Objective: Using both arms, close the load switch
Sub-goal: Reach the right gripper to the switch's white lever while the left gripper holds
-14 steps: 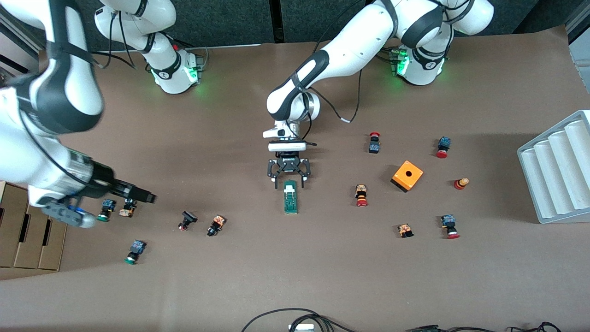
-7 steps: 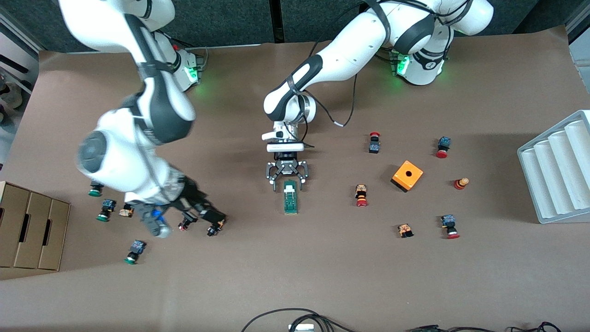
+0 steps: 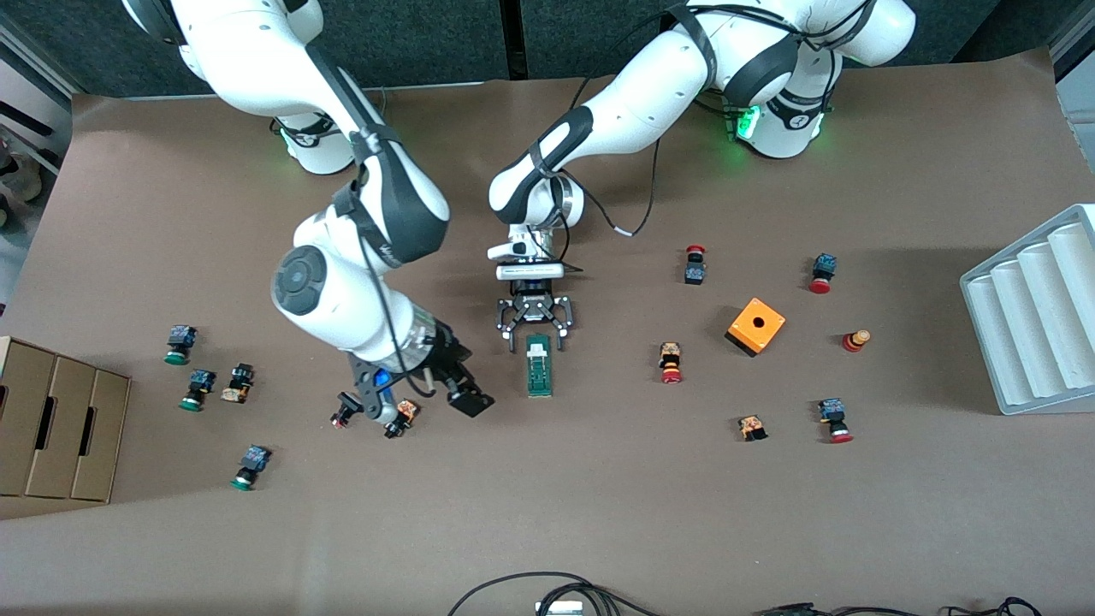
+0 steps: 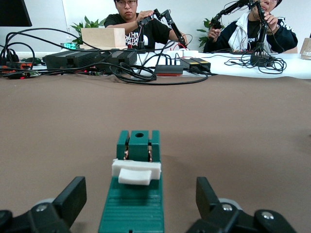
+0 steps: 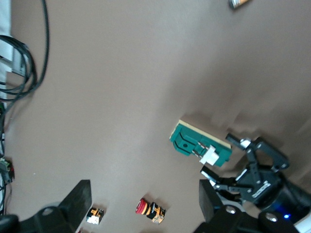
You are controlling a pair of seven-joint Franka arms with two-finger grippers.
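**A:** What lies toward the right arm's end of the table?

**B:** Cardboard boxes (image 3: pixel 60 428) at the edge, then a scatter of small push buttons with green caps (image 3: pixel 178 344). The right arm (image 3: pixel 342 257) reaches out from its base over the brown table (image 3: pixel 599 513). The right gripper (image 3: pixel 428 402) hangs in the air over the bare table just beside two small buttons (image 3: pixel 400 417), with its fingers spread apart and nothing between them.

**A:** And the load switch?

**B:** The load switch (image 3: pixel 538 365) lies flat near the middle of the table, a narrow dark-green block with its white sliding piece (image 4: pixel 136 172) at the end that faces the robots' bases. The left gripper (image 3: pixel 536 335) is low at that end, fingers wide apart, one finger to either side of the block's end and neither touching it.

**A:** What sits toward the left arm's end?

**B:** Several red-capped push buttons (image 3: pixel 671 363), an orange cube with a hole (image 3: pixel 756 326), and a grey ridged tray (image 3: pixel 1035 312) at the table's edge.
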